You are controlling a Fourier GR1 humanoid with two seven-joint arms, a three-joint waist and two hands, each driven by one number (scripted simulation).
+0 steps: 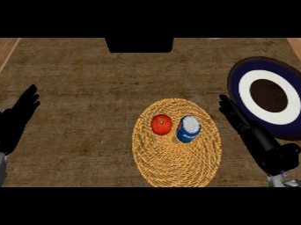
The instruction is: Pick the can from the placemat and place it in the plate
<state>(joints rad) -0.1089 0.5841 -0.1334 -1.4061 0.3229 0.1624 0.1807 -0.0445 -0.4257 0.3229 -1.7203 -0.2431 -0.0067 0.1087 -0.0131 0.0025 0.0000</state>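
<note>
Bench [88, 88]: coarse brown top with a burlap-like texture; pale wooden strips run along both side edges; a black rectangular block [140, 45] sits at the far edge, and I cannot tell what it is.

Round straw-coloured woven placemat [176, 162] lies at the near centre. On its far half is a small blue-and-white cylindrical can [188, 128], its pale end facing up; just left of it is a round red fruit [161, 124], probably a tomato; I cannot tell whether the two touch.

Round dark-blue plate [270, 64] with a white ring and brown centre lies on the bench to the right, near the placemat.

Right robot hand [251, 127]: between placemat and plate; fingers straight and pointing away; holds nothing; well to the right of the can, not touching it.

Left robot hand [10, 118]: at the view's left edge; open, fingers up, resting.

Handling, as a judgement:
- The can is probably light and rigid; its smooth wall is likely slippery; if thin-walled, it may dent.
- Best hold looks to be round the middle of the side wall, coming from the right, the side away from the fruit; fingers on one side, thumb on the other.
- The placemat's ridged weave gives uneven footing; a nudge could tip the can or set the fruit rolling.
- The plate looks hard and flat in the middle; the brown centre seems the steadiest place to set the can down.
</note>
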